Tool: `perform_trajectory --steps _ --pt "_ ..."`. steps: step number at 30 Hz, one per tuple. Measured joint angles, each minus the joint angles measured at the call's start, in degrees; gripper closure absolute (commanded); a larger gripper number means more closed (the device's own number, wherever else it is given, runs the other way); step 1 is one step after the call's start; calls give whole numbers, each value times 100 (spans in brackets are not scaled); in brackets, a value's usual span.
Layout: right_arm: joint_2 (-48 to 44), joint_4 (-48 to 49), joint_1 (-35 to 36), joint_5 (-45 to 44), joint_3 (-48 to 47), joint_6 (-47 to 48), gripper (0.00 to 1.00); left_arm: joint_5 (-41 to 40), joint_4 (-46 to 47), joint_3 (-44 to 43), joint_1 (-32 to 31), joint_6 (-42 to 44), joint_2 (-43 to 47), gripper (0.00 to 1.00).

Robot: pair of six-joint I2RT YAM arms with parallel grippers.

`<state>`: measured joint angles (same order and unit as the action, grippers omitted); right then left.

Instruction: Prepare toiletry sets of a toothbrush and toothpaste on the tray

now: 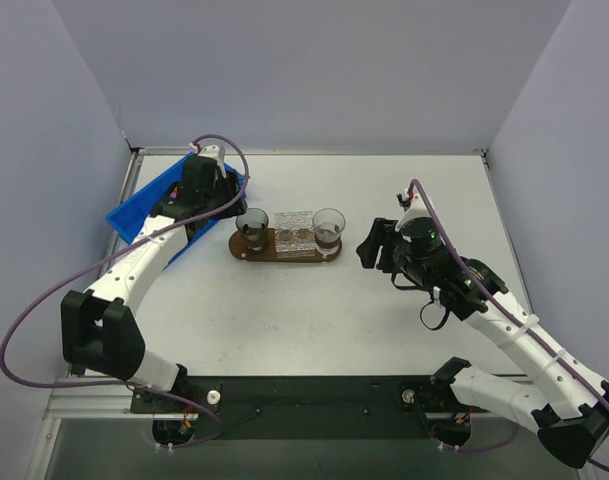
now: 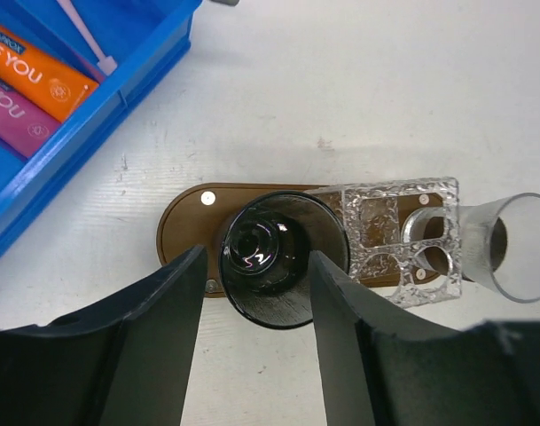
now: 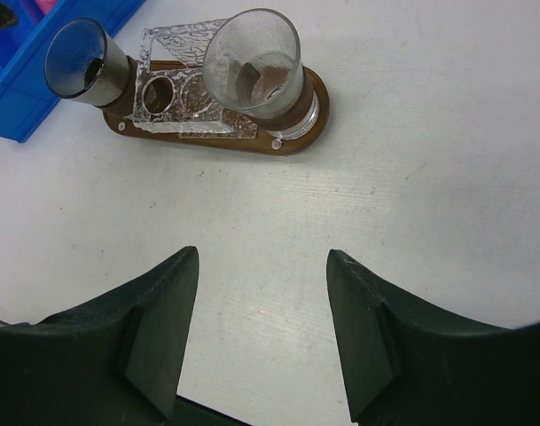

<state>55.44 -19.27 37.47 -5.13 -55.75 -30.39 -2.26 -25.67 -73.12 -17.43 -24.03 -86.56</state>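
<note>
- The bin (image 2: 92,115) sits far left, near the tray's left end. The orange toothpaste (image 2: 39,75) and a thin pink toothbrush (image 2: 88,35) lie in it, not on the tray (image 2: 185,222). A low reach back over the bin's wall could snag it and shove it toward the tray.
- The left pincer (image 2: 256,266) has its jaws apart, above the dark cup (image 2: 270,248) at the tray's left end. Neither finger touches the glass. A sideways pull, or a lift that is not straight, would probably tip the cup or slide the tray.
- The clear holder (image 2: 385,222) stands mid-tray, close against that cup, so a knocked cup could push it askew.
- The clear cup (image 2: 518,248) stands at the tray's right end. Whether anything lies in either cup is too unclear to tell.
- The right pincer (image 3: 262,266) hangs with jaws apart and empty over bare surface, near the tray's right end. If it advances while the left arm works there, the two could crowd the same spot and bump the clear cup.
- The surface (image 1: 314,320) is flat, off-white and lightly scuffed, so a light tray may slide on it easily.
- Plain pale walls (image 1: 304,70) box it in on three sides.
</note>
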Motion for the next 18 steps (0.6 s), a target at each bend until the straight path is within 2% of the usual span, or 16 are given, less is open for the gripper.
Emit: perform_trajectory --steps 3,10,18 --pt "-131 -52 0 -35 2 2 45 26 304 216 17 81 415 36" --pt "-422 -225 0 -173 2 11 45 129 962 929 372 129 1346 35" --pt "-562 -387 -2 -247 2 122 45 -260 1082 1025 822 192 1637 37"
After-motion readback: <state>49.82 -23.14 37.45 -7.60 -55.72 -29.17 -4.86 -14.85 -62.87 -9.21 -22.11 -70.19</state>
